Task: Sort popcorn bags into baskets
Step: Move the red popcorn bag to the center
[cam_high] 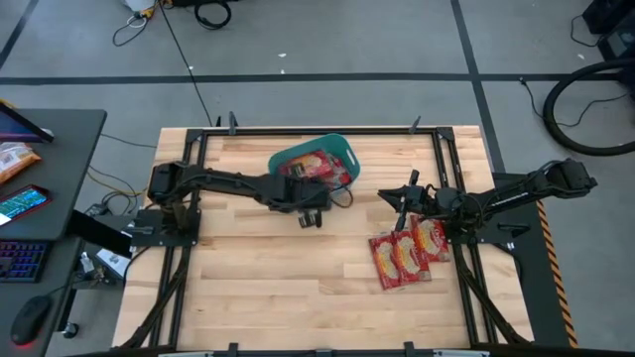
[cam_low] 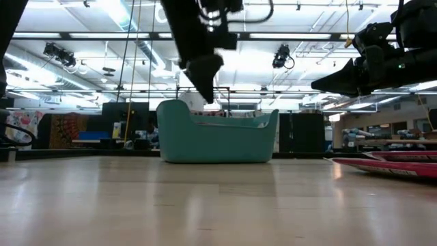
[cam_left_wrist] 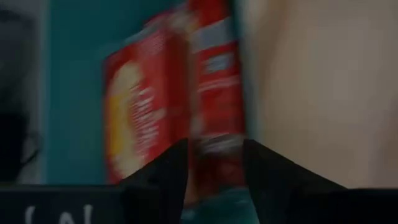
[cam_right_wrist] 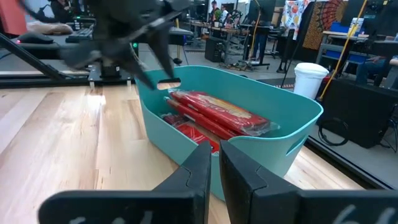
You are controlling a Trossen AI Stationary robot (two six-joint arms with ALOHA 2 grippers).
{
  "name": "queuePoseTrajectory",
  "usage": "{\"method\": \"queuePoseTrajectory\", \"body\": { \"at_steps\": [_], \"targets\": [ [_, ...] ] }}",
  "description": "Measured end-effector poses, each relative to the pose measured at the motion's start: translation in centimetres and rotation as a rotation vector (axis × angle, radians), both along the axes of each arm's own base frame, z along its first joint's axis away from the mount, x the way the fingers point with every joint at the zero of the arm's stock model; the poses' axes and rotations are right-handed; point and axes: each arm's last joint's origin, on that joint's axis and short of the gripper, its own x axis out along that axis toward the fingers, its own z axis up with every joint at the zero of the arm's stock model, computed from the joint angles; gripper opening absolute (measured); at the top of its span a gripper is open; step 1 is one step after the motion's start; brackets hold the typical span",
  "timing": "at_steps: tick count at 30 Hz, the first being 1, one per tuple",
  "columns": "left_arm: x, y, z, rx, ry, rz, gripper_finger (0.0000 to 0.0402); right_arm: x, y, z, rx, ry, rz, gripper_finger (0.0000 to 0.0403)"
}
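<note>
No legible text, not even the yellow-cream printing on the popcorn bags [cam_high: 402, 258].

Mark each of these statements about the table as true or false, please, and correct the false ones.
1. The teal basket already holds popcorn bags. True.
2. The basket lies tipped on its side. False: it stands upright on the table.
3. Several bags on the table lie beside the right arm. True.
4. The left hand grips a bag. False: its fingers are apart with nothing between them, close to the basket.
5. The right hand rests inside the basket. False: it is outside, between the basket and the loose bags.
</note>
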Motion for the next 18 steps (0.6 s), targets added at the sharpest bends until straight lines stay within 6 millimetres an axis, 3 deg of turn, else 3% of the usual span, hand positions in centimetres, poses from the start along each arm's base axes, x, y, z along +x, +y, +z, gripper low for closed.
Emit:
{"method": "queuePoseTrajectory", "body": {
  "at_steps": [5,11,18],
  "targets": [
    [0.5,-2.3,0.2,-0.027,-0.018,-0.154,0.0143,0.0,0.0,0.0,0.000,0.000,0.000,0.0039],
    [0.4,-3.7,0.1,-0.028,-0.013,-0.197,0.0127,0.0,0.0,0.0,0.000,0.000,0.000,0.0039],
    [-1.6,-6.8,-2.8,-0.046,-0.094,-0.294,0.0117,0.0,0.0,0.0,0.000,0.000,0.000,0.0039]
  ]
}}
